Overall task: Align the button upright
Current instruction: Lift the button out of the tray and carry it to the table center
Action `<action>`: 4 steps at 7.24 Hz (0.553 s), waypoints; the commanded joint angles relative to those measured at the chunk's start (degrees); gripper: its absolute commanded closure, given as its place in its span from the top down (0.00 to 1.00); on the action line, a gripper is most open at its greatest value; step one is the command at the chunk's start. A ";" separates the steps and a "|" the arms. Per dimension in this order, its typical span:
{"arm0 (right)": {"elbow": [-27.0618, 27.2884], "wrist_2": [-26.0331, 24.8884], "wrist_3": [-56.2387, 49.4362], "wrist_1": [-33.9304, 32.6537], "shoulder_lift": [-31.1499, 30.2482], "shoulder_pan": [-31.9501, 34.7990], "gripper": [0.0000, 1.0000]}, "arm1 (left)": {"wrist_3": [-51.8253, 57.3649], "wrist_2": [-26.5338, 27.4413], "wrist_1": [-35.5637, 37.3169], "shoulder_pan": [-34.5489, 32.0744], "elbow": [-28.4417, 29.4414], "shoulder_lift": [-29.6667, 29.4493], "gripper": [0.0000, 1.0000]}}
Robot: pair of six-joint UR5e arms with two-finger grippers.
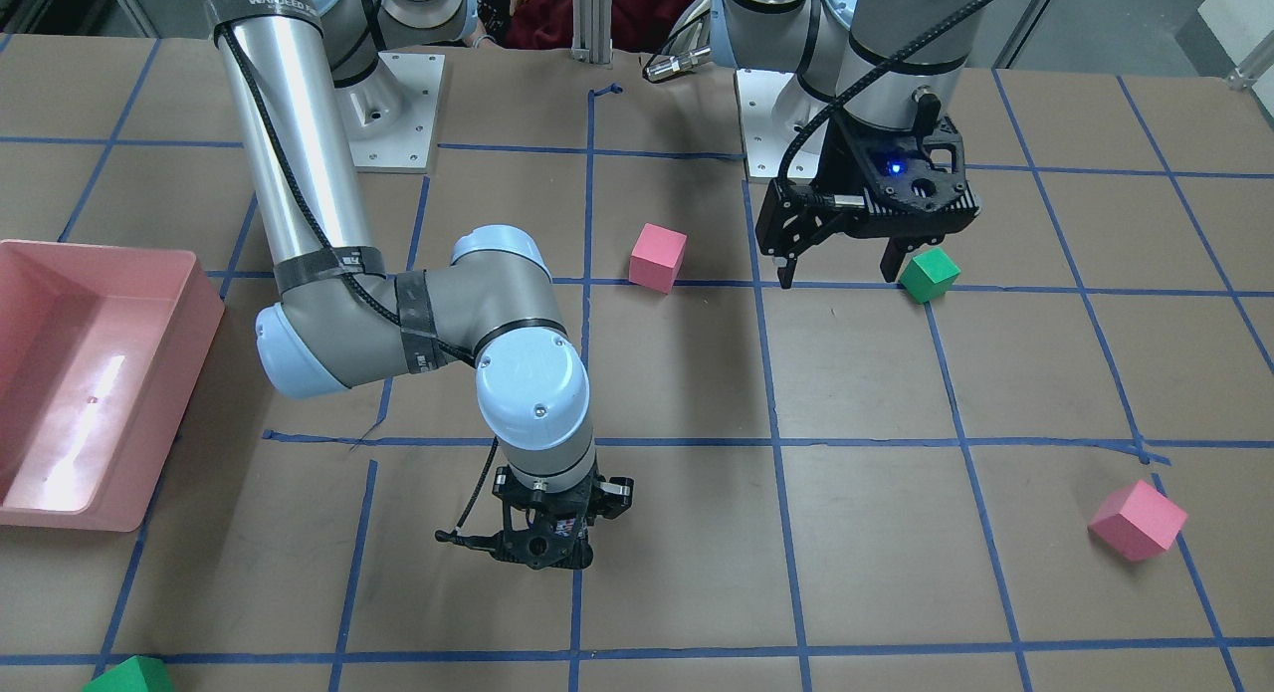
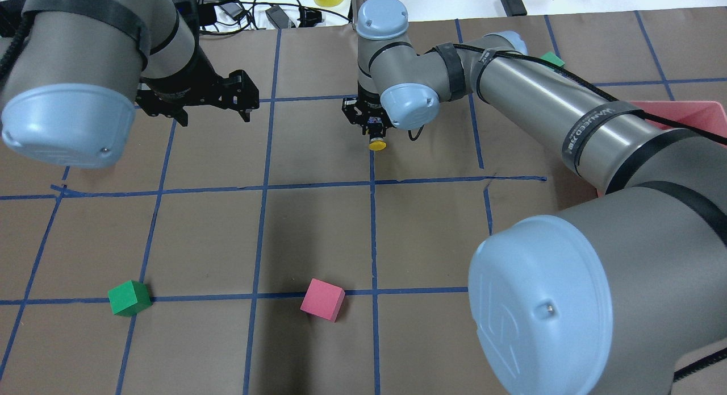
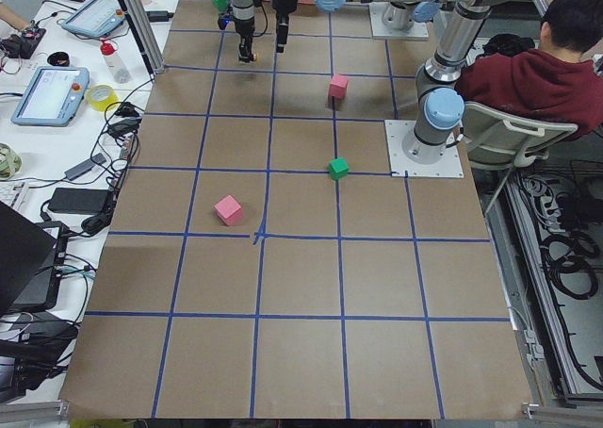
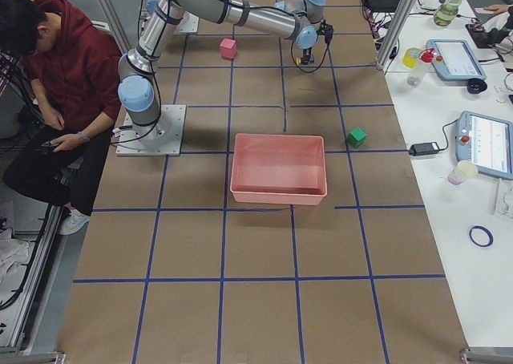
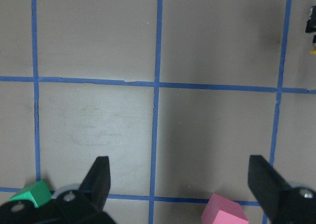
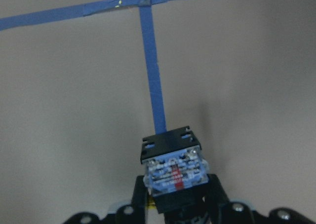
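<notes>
Right gripper [image 6: 175, 197] is clamped on the button [image 6: 174, 167], its fingers pinching the sides of the blocky base. The terminal face looks up at the wrist camera, and the yellow cap [image 2: 376, 145] shows at the low end beneath the fingertips, over a blue tape line [image 6: 153, 86]. Whether the cap touches the table [image 2: 318, 236] cannot be told. Left gripper [image 5: 180, 177] hangs well apart, jaws spread wide, with a green cube [image 5: 32, 192] and a pink cube [image 5: 224, 215] on the table far below it.
</notes>
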 commanded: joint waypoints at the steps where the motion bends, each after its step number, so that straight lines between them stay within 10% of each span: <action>1: -0.20 0.48 1.07 -0.72 0.96 1.04 0.00 | 0.26 0.31 14.81 -0.15 -7.84 0.51 1.00; 3: -0.11 1.54 1.87 -0.81 1.66 1.48 0.01 | 1.65 0.31 21.97 -0.41 -12.00 1.65 1.00; 4: -0.02 1.45 1.70 -0.81 1.92 1.56 0.40 | 1.75 -0.12 23.48 -0.59 -13.67 2.62 1.00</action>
